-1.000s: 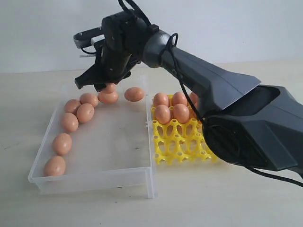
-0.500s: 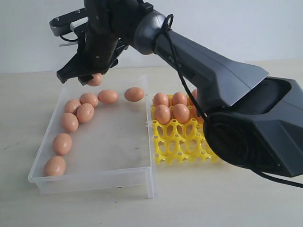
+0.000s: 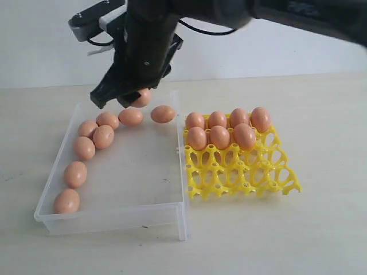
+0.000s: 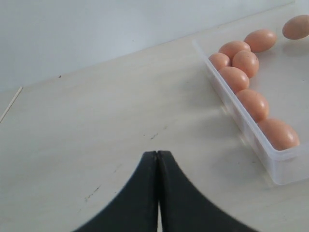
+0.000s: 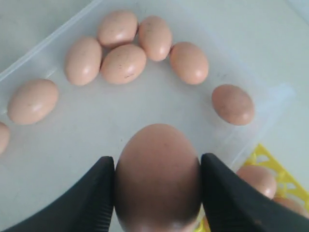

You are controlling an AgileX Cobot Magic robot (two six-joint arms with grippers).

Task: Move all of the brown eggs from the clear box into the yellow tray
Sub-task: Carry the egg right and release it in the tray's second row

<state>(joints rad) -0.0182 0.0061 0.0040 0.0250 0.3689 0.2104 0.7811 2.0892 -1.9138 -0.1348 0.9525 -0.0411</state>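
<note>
Brown egg (image 3: 141, 98) held above the clear box (image 3: 181, 172).
We see right gripper (image 5: 157, 186) jaws pinching it; left gripper (image 4: 157, 154) jaws pressed together.

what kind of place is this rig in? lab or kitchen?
Most likely a lab test bench, not a kitchen: bare pale tabletop, blank white wall, and staged props: the clear box, yellow tray and brown eggs.
</note>
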